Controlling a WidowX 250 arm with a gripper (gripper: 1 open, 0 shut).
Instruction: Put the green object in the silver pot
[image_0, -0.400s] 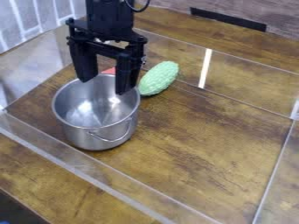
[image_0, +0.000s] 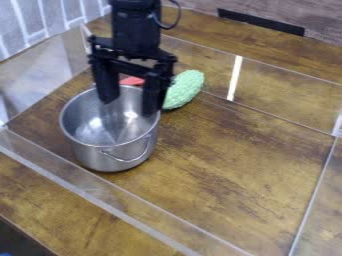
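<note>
The green object (image_0: 185, 88), a light green bumpy oval, lies on the wooden table just right of the silver pot (image_0: 104, 152) and close to its rim. The pot's inside shows only its shiny bottom. My gripper (image_0: 128, 101) points down above the pot's far right rim, its black fingers (image_0: 156, 88) spread open with nothing between them. The right finger stands just left of the green object, apart from it.
A flat red item (image_0: 130, 80) shows between the fingers, behind the pot. Clear acrylic walls (image_0: 235, 78) fence the wooden table (image_0: 241, 160) on all sides. A dark slot sits at the back edge.
The gripper has shifted slightly right and lower, closer to the green object. It stays open. The pot and green object have not moved.
</note>
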